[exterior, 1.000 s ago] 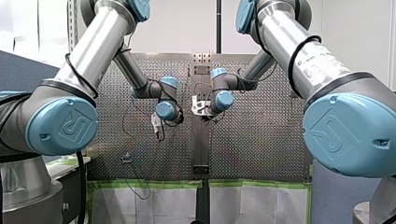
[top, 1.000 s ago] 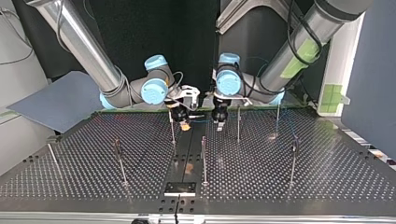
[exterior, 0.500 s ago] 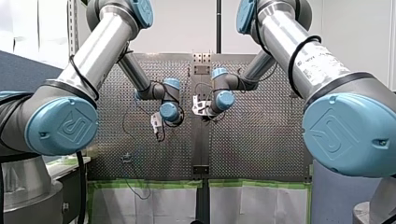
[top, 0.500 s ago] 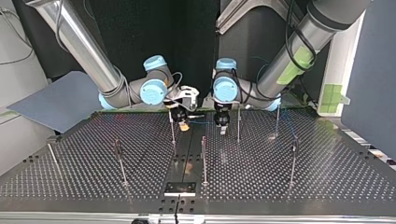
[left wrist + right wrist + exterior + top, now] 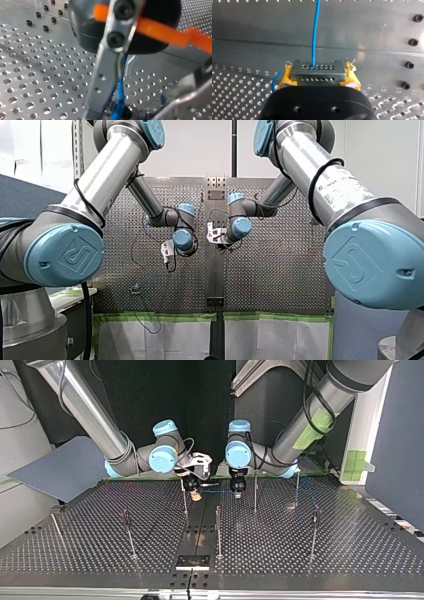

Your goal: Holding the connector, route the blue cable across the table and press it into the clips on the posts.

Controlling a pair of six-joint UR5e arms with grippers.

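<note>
The right gripper (image 5: 319,78) is clamped on the connector (image 5: 317,68), a small grey metal block with two rows of holes. Its yellow pads (image 5: 287,78) press on the block's two ends. The blue cable (image 5: 314,32) leaves the upper row of holes and runs straight ahead of the gripper, over a bare strip of the table. A short curl of blue shows beside one pad.

In the left wrist view the cable (image 5: 120,87) runs down close beside the left gripper's metal part, under its black body, which has an orange strip (image 5: 160,30) across it. Whether the left gripper (image 5: 237,492) is open or closed on the cable cannot be told from these pictures.

In the top view both grippers point down, just above the perforated table (image 5: 350,552), near its far edge and close to the middle. The right gripper is left of the middle strip and the left gripper is right of it. They are near each other but apart, with a thin stretch of blue cable (image 5: 220,491) between them.

Thin upright posts (image 5: 255,495) stand across the table. One is just right of the left gripper, one is just beside the right gripper, and one is nearer the camera on the middle strip. The others stand further out to the left and right.
</note>
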